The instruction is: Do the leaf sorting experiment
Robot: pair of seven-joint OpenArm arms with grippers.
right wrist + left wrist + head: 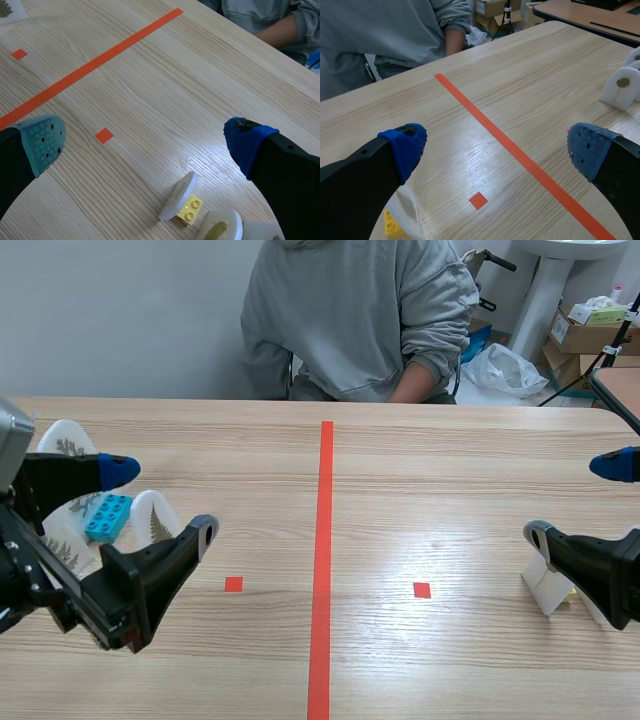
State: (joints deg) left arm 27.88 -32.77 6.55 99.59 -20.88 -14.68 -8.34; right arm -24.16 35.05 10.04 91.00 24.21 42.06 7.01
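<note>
Leaf discs (155, 522), white rounds each printed with a dark fern-like sprig, lie in a loose cluster at the near left of the wooden counter (450, 480). A blue brick (107, 517) sits among them, lying on or against the discs around it. The left gripper (160, 502) hangs over this cluster with its fingers released and spread wide, nothing between them. In the left wrist view its blue pads (405, 145) stand far apart over bare wood. A small yellow block (392, 226) shows under one finger, next to a pale disc edge.

More white pieces gather at the near right of the counter. A white stand (547, 585) is upright there, just beside the right gripper (577, 502). That gripper's fingers are also released, wide apart and holding nothing. In the right wrist view a plain white disc (177, 196) leans tilted on a yellow brick (189, 209), touching it. Just beside the brick lies a round disc with an olive leaf (220, 231), partly cut off by the picture's edge. All of these lie below and ahead of the open fingers, not between them.

An orange-red tape line (323, 560) runs down the middle of the counter between the two groups, with one small square mark on each side. A person in a grey sweatshirt (350, 320) sits across the counter, one forearm near its far edge.
</note>
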